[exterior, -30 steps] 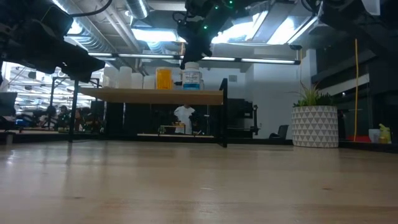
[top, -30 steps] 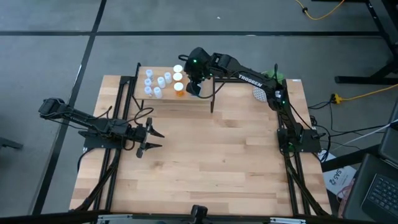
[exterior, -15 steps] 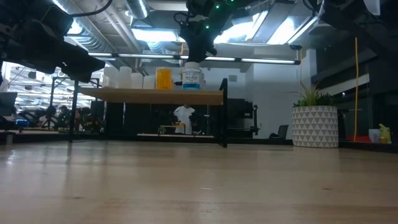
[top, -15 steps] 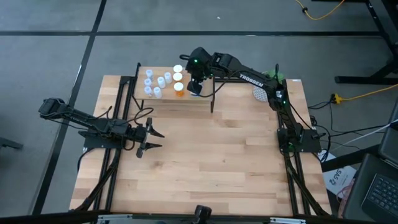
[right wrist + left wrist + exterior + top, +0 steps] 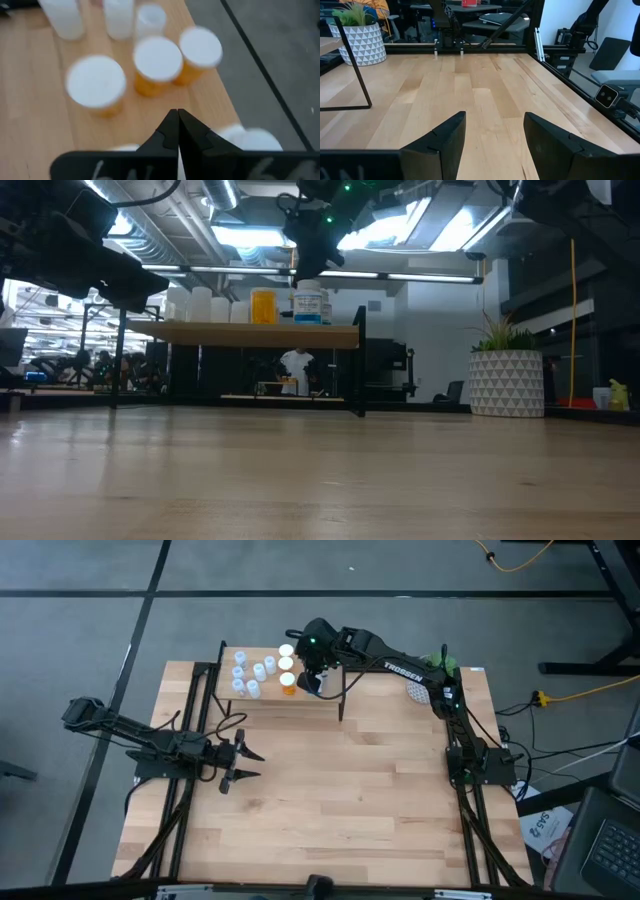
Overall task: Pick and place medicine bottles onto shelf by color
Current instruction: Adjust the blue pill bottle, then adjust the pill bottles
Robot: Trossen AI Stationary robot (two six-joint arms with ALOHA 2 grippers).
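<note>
The shelf point(image 5: 268, 698) stands at the table's far side, left of the middle. On it stand orange bottles with white caps point(image 5: 156, 62) and a cluster of white and pale ones point(image 5: 250, 673). A white-capped bottle with a blue label point(image 5: 308, 304) stands at the row's right end. My right gripper point(image 5: 309, 272) hangs shut just above that bottle's cap, with nothing between its fingers. My left gripper point(image 5: 246, 762) rests open low over the table's left part, holding nothing. My right gripper points its shut fingers point(image 5: 172, 131) slantwise down over the blue-labelled bottle's white cap point(image 5: 246, 140). I cannot tell whether the fingertips touch the cap. The bottle stands upright on the shelf.
A white pot with a green plant point(image 5: 506, 383) stands at the table's far right. The shelf's thin black legs point(image 5: 361, 360) reach down to the tabletop. Bare wood point(image 5: 340, 800) spreads over the table's middle and near part.
My right gripper has stayed shut above the shelf's right part and swung slightly there. In the high view the blue-labelled bottle beneath it shows more than before. The bottle still stands upright on the shelf.
</note>
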